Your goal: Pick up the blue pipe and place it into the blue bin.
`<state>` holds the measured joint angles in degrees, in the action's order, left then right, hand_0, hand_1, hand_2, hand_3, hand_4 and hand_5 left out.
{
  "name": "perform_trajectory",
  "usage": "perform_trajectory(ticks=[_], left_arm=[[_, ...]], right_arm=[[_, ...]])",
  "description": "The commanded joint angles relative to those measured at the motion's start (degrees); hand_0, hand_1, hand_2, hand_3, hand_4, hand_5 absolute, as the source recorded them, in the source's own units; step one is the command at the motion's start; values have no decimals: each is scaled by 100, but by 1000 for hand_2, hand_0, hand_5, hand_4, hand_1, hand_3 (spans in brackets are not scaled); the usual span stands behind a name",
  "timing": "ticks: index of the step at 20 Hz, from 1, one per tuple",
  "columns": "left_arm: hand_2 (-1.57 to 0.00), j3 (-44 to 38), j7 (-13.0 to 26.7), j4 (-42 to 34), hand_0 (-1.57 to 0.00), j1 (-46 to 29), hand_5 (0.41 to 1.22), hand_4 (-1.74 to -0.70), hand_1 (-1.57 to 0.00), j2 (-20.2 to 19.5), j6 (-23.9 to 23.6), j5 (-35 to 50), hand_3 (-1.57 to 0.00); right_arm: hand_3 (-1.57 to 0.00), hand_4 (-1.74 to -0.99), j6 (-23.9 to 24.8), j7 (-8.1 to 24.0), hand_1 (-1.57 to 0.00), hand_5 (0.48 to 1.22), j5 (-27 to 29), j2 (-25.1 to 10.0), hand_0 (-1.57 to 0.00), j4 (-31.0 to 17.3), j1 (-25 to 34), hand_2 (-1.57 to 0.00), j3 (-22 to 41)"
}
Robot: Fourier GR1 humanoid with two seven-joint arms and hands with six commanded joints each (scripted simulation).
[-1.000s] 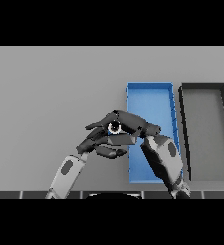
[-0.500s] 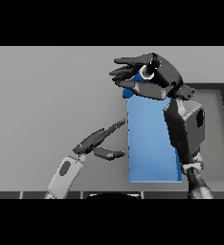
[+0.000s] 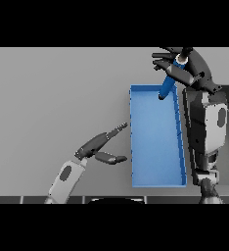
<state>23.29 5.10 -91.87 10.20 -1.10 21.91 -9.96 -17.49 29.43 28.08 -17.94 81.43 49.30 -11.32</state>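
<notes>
Currently my right hand [image 3: 185, 68] pinches the slim blue cylindrical pipe [image 3: 168, 84], apparently over the rectangular blue bin's [image 3: 155, 182] one-o'clock corner; lower before releasing.

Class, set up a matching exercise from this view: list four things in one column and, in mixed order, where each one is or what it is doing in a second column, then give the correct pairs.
Column 1:
1. blue pipe
2. blue bin
3. left hand
4. right hand

Column 2:
A. fingers straight, over the table left of the bin
B. curled round the pipe above the bin's far end
C. tilted, lower end over the bin's far end
D. lying open on the grey table

Pairs: 1-C, 2-D, 3-A, 4-B
</notes>
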Motion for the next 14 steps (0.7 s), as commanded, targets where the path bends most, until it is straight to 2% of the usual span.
perform_trajectory(ticks=[1,5,6,8,11,12,13,14], left_arm=[[1,33,8,-42,1,-17,419,-865,1,9,-5,-18,1],[1,-31,82,-63,1,-39,422,-877,1,-2,37,97,1],[1,15,19,-70,1,-118,423,-878,1,6,36,77,1],[1,-12,140,-46,1,-50,427,-880,1,59,0,90,1],[1,55,134,-92,1,-87,425,-884,1,80,12,73,1],[1,77,72,-119,1,-158,423,-887,1,54,10,51,1],[1,50,146,-105,1,-94,422,-888,1,64,-11,43,1],[1,47,116,-125,1,-111,420,-887,1,22,6,40,1]], right_arm=[[-1571,-1741,-38,46,-1571,1221,-29,-38,-1571,-1,-176,-1571,-41],[-1571,-1741,-11,282,-1571,1221,-232,74,-1571,326,-1102,-1571,7],[-1571,-1741,83,375,-1571,1221,-258,108,-1571,438,-1287,-1571,-13],[-1571,-1741,224,552,-1571,1221,-343,154,-1571,689,-1715,-1571,27],[-1571,-1741,734,551,-1571,1221,-575,-42,-1571,724,-2241,-1571,529],[-1508,-1741,970,551,-1571,1221,-587,-205,-1571,665,-2357,-1571,685],[-1521,-1741,1217,551,-1571,1221,-523,-343,-1571,628,-2453,-1571,924],[-1255,-1741,1401,551,-1571,1221,-520,-416,-1571,595,-2507,-1571,1119]])
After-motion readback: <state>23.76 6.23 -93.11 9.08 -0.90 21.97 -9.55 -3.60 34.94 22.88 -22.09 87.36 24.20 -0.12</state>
